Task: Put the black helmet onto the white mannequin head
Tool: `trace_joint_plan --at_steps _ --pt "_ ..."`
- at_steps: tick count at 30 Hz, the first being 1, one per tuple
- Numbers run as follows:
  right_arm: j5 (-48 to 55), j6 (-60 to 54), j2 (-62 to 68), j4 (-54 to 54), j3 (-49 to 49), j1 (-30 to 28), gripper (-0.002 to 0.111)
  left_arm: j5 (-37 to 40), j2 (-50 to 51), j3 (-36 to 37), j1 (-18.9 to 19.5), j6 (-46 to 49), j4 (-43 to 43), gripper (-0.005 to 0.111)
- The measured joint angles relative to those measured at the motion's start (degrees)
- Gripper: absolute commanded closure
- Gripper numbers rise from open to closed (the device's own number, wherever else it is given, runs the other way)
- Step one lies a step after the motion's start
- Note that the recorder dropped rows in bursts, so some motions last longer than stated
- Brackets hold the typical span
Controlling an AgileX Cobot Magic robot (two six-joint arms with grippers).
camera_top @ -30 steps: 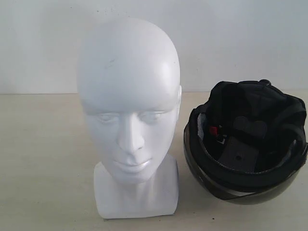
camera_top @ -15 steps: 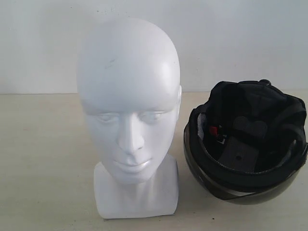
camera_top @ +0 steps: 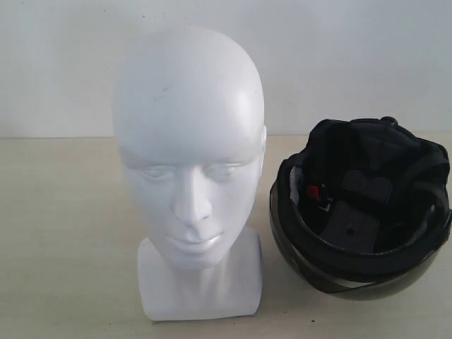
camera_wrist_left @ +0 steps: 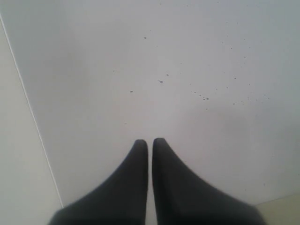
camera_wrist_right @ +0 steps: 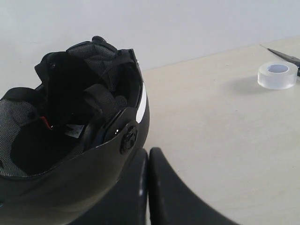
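Nothing has visibly changed — the black helmet [camera_top: 360,212] and white mannequin head [camera_top: 187,141] lie as before.

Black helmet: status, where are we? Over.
Left gripper shut, empty. Right gripper shut, empty, beside matte black open-face helmet. Helmet upside down on beige table, beside bare glossy white plastic mannequin head. Clear tape roll well aside.

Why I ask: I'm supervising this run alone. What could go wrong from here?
The black helmet lies opening-up; flipping it, the smooth shell may slip.
The white mannequin head stands tall on its neck base close beside it; a nudge could topple it.
The right gripper, shut beside the shell, might shove it.
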Motion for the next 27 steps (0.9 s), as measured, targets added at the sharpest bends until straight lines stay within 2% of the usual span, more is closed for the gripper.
trace_joint_plan --at_steps 11,19,27 --pt "-1.23 0.00 0.00 0.00 0.00 0.00 0.108 0.00 0.00 0.00 0.00 0.00 0.00 0.102" --pt "-19.26 -2.45 0.00 -0.49 -0.13 0.00 0.108 0.00 0.00 0.00 0.00 0.00 0.00 0.102" --pt "-13.20 -8.36 3.38 -0.60 -11.98 0.00 0.108 0.00 0.00 0.00 0.00 0.00 0.00 0.102"
